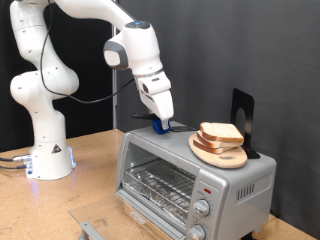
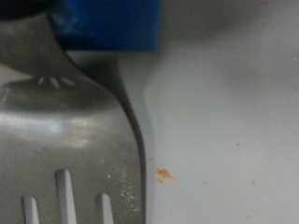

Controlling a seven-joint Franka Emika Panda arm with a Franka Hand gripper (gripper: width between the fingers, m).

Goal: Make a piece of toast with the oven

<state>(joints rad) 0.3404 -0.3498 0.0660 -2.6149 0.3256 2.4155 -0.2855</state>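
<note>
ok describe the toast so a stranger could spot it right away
Find the silver toaster oven; on its roof, toward the exterior view's right, sits a round wooden plate. The toast lies on that plate, pale with a brown crust, unlike the black-handled tool under the hand.

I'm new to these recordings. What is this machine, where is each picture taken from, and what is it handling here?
The white machine is a robot arm; its gripper reaches down onto the top of the silver toaster oven. One picture comes from a camera off the arm, the other from a camera on the hand. That close-up shows a metal spatula with a black handle lying on the oven's top. Whether the fingers grip it cannot be seen. On the oven, towards the exterior view's right, a round wooden plate carries the slices of toast. The oven door is open.
</note>
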